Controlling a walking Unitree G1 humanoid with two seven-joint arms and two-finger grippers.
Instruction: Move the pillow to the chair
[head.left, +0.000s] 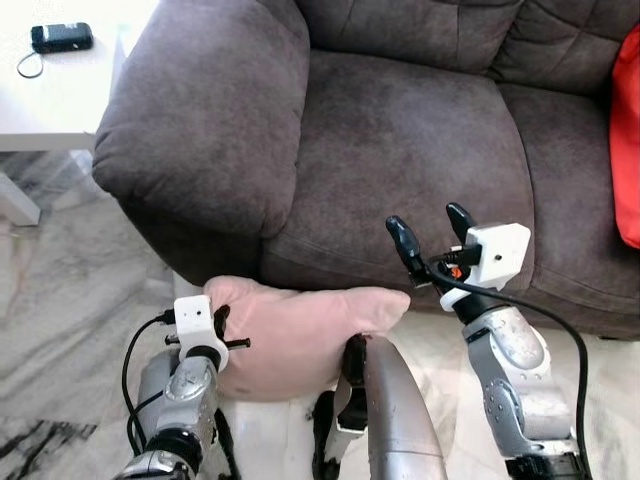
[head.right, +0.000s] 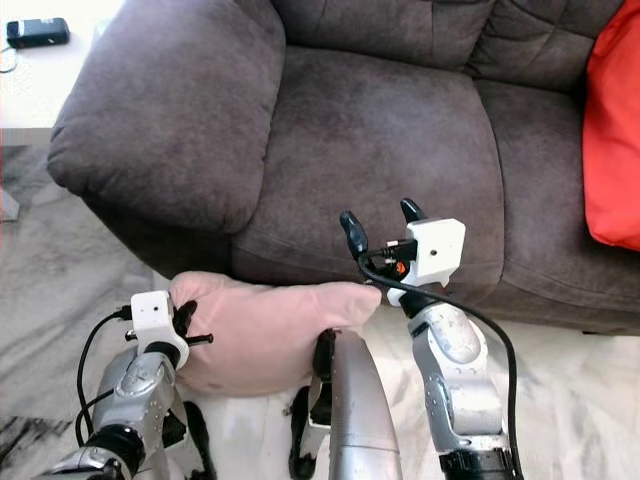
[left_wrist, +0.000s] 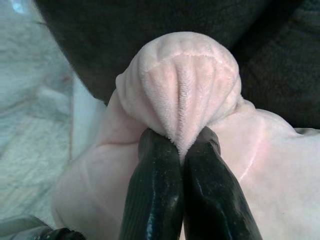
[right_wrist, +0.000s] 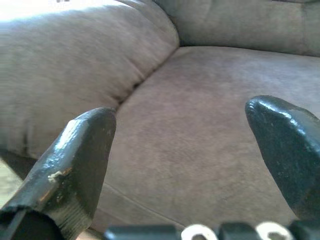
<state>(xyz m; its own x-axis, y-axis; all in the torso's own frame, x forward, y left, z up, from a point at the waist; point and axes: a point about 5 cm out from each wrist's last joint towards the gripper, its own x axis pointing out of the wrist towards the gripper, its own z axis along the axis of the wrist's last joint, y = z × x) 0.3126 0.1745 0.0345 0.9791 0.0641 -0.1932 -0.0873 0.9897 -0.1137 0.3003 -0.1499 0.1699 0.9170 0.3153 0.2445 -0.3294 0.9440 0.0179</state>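
A soft pink pillow (head.left: 300, 335) hangs low in front of the dark grey-brown chair (head.left: 400, 150), just below the seat's front edge. My left gripper (left_wrist: 181, 142) is shut on a bunched corner of the pillow (left_wrist: 185, 80), at the pillow's left end. The black fingers (left_wrist: 155, 190) press together with the fabric pinched between them. My right gripper (head.left: 428, 225) is raised over the front of the seat cushion, to the right of the pillow. It stands open with nothing between its fingertips (right_wrist: 87, 135).
The chair's thick left armrest (head.left: 200, 110) bulges out above the pillow. A red cushion (head.left: 628, 150) lies on the seat at the far right. A white table (head.left: 50, 90) with a black device (head.left: 60, 38) stands at the left. The floor is marble (head.left: 70, 300).
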